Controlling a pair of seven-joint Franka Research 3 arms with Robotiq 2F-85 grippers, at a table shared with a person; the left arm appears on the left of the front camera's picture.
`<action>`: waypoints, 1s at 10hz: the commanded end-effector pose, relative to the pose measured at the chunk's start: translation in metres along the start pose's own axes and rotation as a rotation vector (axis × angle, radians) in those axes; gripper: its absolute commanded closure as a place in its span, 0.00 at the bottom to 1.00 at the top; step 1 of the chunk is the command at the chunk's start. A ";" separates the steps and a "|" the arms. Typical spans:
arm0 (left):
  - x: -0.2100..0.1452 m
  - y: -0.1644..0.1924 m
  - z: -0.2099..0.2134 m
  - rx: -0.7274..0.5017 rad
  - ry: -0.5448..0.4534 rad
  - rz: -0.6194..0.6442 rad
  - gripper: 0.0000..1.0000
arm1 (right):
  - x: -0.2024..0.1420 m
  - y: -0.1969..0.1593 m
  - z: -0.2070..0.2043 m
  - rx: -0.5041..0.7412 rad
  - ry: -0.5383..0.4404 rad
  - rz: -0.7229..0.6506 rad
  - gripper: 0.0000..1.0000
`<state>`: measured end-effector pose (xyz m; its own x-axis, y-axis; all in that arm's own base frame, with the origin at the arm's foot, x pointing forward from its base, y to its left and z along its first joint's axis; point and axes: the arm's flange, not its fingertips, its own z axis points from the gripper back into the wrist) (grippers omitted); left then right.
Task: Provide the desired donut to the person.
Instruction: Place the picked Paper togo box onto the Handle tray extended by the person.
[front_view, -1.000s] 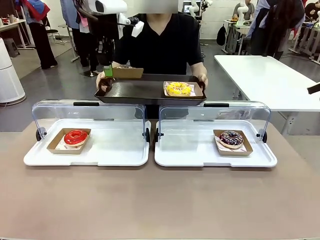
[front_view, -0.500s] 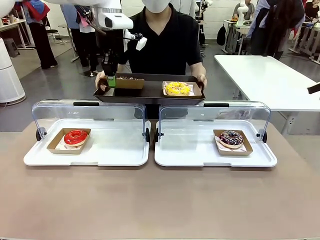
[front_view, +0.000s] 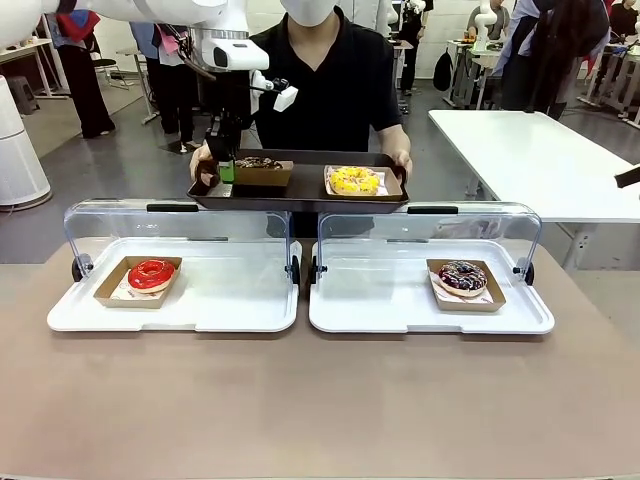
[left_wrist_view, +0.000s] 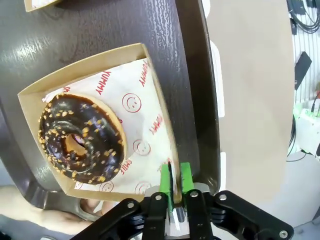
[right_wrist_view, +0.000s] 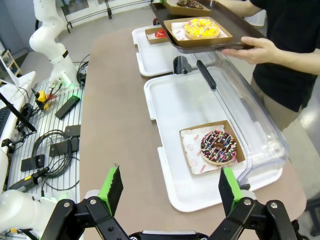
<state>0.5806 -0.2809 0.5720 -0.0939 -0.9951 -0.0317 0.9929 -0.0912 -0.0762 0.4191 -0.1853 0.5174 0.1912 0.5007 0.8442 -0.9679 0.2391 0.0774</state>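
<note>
Chocolate donut (left_wrist_view: 81, 135) — on person's tray (front_view: 300, 190).

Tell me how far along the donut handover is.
Nearly done: the chocolate donut in its paper box sits on the person's tray beside the yellow donut. The left claw is pinching the box's edge. Left: letting go and pulling back.

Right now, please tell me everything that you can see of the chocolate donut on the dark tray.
The chocolate donut is a ring with dark glaze and pale nut crumbs. It lies flat on white printed paper in an open brown cardboard tray, which rests on the dark serving tray held by the person. The left gripper has its green pads on either side of the cardboard wall, away from the donut itself.
</note>
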 end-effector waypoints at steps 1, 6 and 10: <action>0.000 0.004 0.005 0.022 0.023 -0.033 0.29 | 0.000 0.000 -0.001 0.005 -0.003 0.000 0.00; -0.002 0.001 0.007 0.023 0.022 -0.032 0.00 | 0.000 0.000 -0.001 0.005 -0.003 0.000 0.00; -0.003 0.000 0.009 0.022 0.015 -0.028 0.00 | 0.000 0.000 -0.001 0.005 -0.003 0.000 0.00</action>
<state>0.5799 -0.2805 0.5744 -0.1109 -0.9933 -0.0311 0.9915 -0.1084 -0.0724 0.4191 -0.1853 0.5174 0.1912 0.5007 0.8442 -0.9679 0.2391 0.0774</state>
